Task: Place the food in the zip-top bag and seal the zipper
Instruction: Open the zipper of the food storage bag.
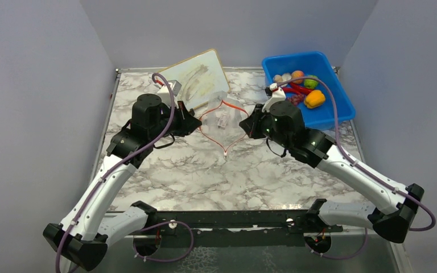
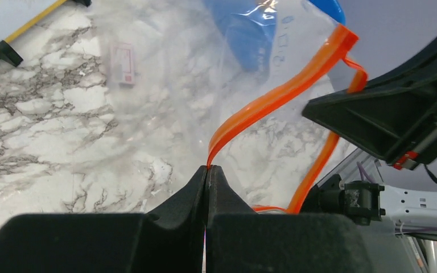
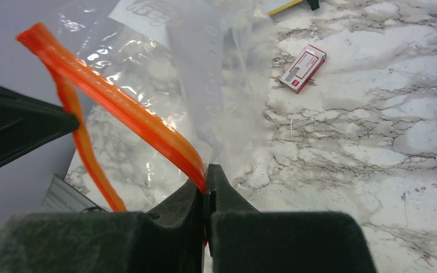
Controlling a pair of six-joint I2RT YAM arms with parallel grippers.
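Orange zipper (image 2: 273, 96) of the clear zip-top bag (image 1: 216, 108) is pinched at each side by the left gripper (image 2: 207, 170) and right gripper (image 3: 207, 173), mouth spread over the marble counter (image 1: 205, 176), food (image 1: 301, 85) sitting in the blue bin (image 1: 336, 114).
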